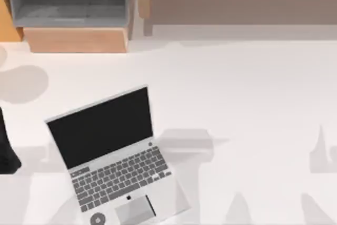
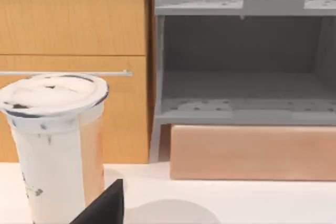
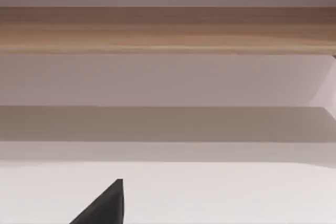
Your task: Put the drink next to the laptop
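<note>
**Left gripper nearing the drink, laptop waiting**

Left gripper (image 2: 102,205) is showing one dark fingertip at the near edge of the left wrist view; whether its fingers are apart or together cannot be told. Just beyond that fingertip the drink (image 2: 55,140) is standing upright on the white table (image 2: 252,198), its long axis vertical, its creamy lid level and unspilled. Nothing is clamping the cup as far as the view shows; fingertip and cup wall are appearing close, but contact cannot be confirmed.

Behind the drink, a wooden cabinet (image 2: 73,24) and a grey shelf unit (image 2: 241,51) are closing off the far side.

In the top view the left arm (image 1: 6,146) is entering at the table's left edge, and the laptop (image 1: 113,156) is lying open to its right, screen tilted back. The drink is therefore sitting off the left edge, left of the laptop, and the left arm is judged the nearer one. The coming move is likely turning on carrying the cup rightward toward the laptop's side.

Right gripper (image 3: 102,205) is idling over bare table, facing a wooden rail (image 3: 168,30); its finger state cannot be told either.
</note>
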`<action>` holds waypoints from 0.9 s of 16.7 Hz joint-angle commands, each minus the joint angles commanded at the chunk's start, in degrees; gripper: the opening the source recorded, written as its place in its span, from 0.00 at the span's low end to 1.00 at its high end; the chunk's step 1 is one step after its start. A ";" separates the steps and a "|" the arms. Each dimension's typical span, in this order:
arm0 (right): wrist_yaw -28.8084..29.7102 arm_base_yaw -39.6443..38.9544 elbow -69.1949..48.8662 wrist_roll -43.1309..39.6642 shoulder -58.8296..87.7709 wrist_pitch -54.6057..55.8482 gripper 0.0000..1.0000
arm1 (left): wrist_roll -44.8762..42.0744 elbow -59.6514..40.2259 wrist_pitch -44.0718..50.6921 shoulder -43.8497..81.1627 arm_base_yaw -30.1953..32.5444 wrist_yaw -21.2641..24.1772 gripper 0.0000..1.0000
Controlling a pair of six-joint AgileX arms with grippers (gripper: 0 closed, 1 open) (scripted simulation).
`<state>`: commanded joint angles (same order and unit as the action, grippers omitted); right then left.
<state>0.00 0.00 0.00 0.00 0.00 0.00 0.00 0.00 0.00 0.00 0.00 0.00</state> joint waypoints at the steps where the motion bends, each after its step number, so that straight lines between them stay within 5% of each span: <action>1: 0.00 0.00 0.00 0.00 0.00 0.00 1.00 | 0.00 0.00 0.00 0.00 0.00 0.00 1.00; 7: 0.00 0.00 0.00 0.00 0.00 0.00 1.00 | -0.36 -1.92 -7.41 8.97 -2.81 3.04 1.00; 15: 0.00 0.00 0.00 0.00 0.00 0.00 1.00 | -1.76 -9.33 -36.42 48.12 -13.66 14.76 1.00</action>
<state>0.00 0.00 0.00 0.00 0.00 0.00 -1.76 -9.33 -36.42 48.12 -13.66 14.76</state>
